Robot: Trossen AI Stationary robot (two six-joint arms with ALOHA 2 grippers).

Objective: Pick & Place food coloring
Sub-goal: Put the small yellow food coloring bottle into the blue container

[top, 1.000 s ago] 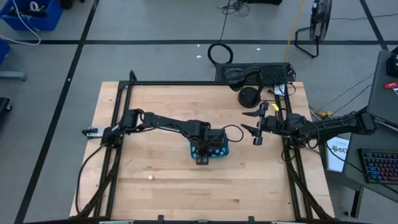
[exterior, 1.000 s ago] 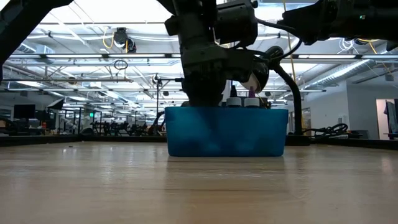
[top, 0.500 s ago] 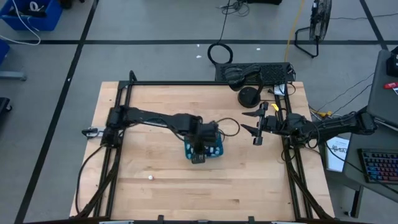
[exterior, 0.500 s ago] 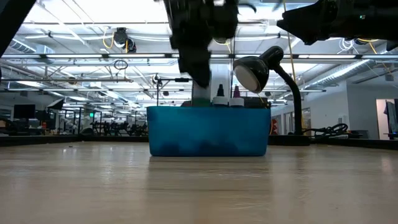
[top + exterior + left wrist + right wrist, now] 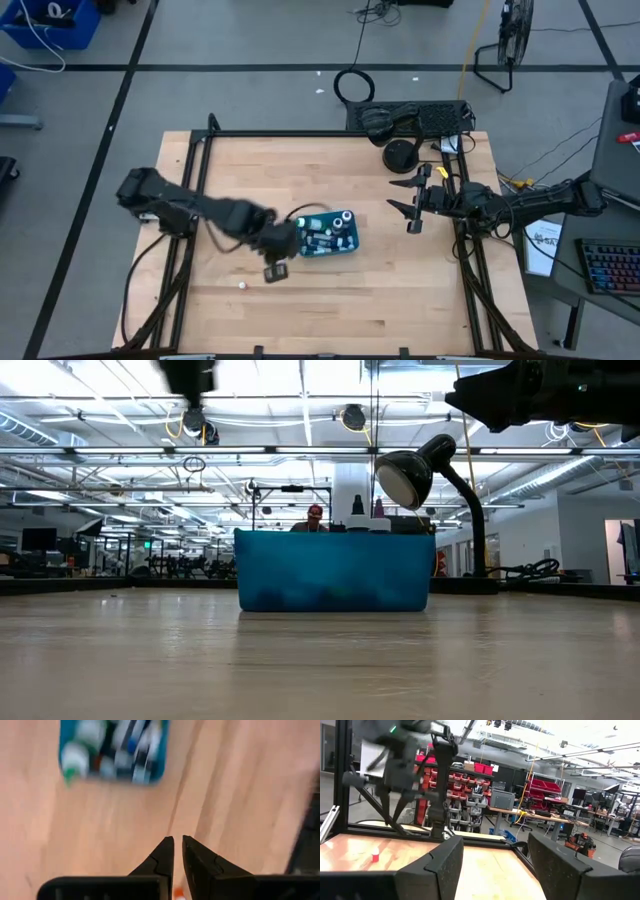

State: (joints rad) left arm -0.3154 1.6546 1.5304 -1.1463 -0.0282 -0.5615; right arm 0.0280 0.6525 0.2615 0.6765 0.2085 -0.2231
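The teal box stands on the wooden table near its middle. Inside it are food coloring bottles, and two of their dark, pointed caps rise above its rim. One more small bottle with a red body and a white cap stands alone on the table nearer the front left. My left gripper hangs shut and empty above the table just left of the box, its fingers pointing steeply down. My right gripper waits open and empty at the right edge, high above the table.
A black desk lamp stands at the far right corner, with cables and a dark block behind it. The black frame rails run along the table's left and right sides. Bare wood lies in front of the box.
My left gripper has risen out of the teal box's left part and swung toward the table's left and near edge, well above the table. While it was still in the box, the box slid a little toward the left. Since then the box has stayed put.
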